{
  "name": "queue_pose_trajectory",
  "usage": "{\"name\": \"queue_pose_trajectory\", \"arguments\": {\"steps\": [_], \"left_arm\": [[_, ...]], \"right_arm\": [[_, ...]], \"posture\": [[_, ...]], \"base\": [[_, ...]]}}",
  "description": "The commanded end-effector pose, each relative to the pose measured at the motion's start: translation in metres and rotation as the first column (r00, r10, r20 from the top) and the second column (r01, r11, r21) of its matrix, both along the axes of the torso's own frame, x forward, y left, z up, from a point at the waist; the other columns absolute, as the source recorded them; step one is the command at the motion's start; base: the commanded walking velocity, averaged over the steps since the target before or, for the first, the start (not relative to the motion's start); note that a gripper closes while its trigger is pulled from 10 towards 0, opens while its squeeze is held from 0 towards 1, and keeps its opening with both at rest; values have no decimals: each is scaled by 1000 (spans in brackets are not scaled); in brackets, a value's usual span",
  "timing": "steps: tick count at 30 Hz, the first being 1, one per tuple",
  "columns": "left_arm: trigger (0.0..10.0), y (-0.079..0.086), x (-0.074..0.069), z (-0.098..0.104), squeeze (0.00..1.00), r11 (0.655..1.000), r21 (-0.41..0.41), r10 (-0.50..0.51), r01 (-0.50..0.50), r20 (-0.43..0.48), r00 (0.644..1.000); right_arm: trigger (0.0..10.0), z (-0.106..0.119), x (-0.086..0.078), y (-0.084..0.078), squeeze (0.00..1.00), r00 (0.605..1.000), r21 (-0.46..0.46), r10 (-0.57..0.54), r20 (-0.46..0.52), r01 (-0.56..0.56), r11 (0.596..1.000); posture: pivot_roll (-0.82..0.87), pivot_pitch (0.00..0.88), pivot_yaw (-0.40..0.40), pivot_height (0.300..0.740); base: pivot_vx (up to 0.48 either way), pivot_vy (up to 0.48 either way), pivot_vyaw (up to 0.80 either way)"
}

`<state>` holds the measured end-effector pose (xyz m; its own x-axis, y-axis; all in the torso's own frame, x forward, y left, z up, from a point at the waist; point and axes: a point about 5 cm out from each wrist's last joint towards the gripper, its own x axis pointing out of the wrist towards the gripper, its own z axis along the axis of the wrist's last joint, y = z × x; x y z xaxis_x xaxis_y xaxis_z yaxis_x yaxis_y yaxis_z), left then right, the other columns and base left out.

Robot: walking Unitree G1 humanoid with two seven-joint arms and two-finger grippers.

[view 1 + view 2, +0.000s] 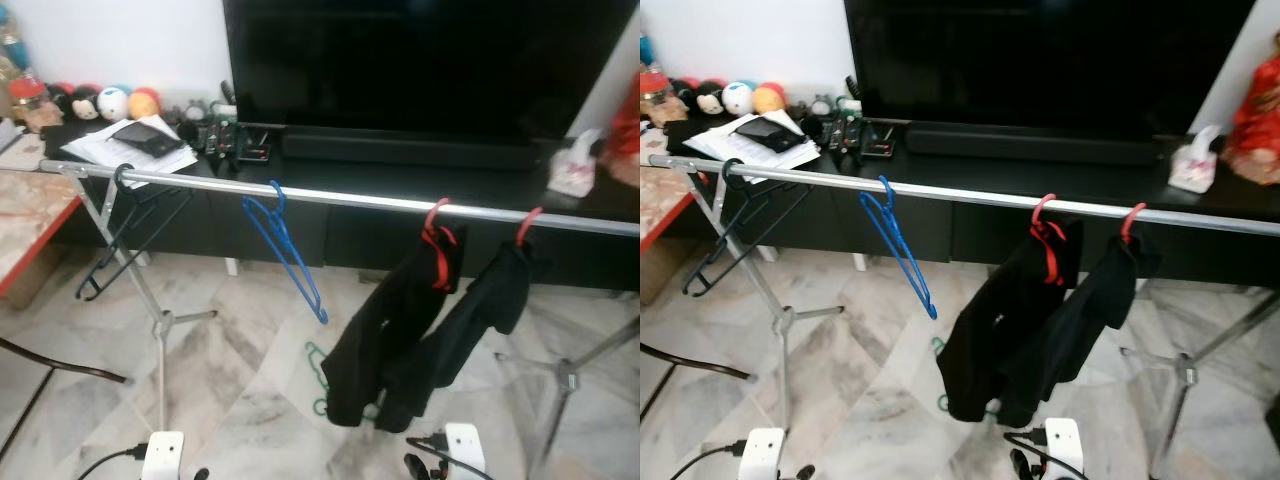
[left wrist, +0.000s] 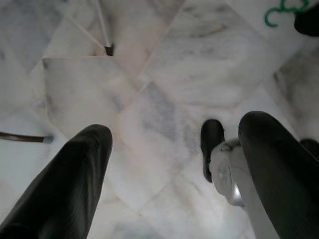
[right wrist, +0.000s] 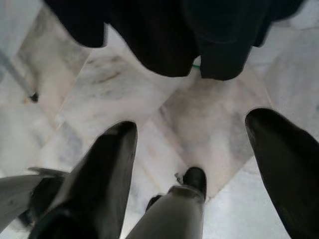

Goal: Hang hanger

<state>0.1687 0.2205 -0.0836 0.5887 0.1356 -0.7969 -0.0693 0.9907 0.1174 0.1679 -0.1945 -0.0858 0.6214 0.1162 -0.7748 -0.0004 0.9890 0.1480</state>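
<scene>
A long metal rail (image 1: 350, 197) stood in front of the TV (image 1: 420, 60) so things could hang on it. Two black clothes (image 1: 420, 340) hung on red hangers (image 1: 436, 240). A blue hanger (image 1: 285, 245) and a black hanger (image 1: 125, 230) hung bare. A green hanger (image 1: 317, 375) lay on the floor (image 1: 240, 400), half hidden behind the clothes; it was probably the one to hang. The left gripper (image 2: 174, 144) and right gripper (image 3: 192, 149) pointed down at the floor, fingers apart, holding nothing.
</scene>
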Motion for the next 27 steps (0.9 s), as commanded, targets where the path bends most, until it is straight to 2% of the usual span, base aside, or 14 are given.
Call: {"name": "queue_pose_trajectory", "arguments": {"steps": [1, 18, 27], "left_arm": [[10000, -1, -9, -4, 0, 1000, -1, -6, 6, -32, 999], [10000, 0, -12, -6, 0, 1000, -7, 10, -10, -48, 999], [10000, 5, -19, -8, 0, 1000, -5, 13, -14, -66, 998]], "right_arm": [[10000, -4, -9, -3, 0, 999, -5, -16, -31, 15, 1000], [10000, -4, -9, -3, 0, 999, -4, -23, -26, 23, 1000], [10000, -4, -9, -3, 0, 999, -4, -20, -28, 20, 1000]], "posture": [[-40, 0, -26, 740], [-39, 0, -28, 740], [-37, 0, -27, 740]], "base": [[0, 0, 0], [0, 0, 0], [0, 0, 0]]}}
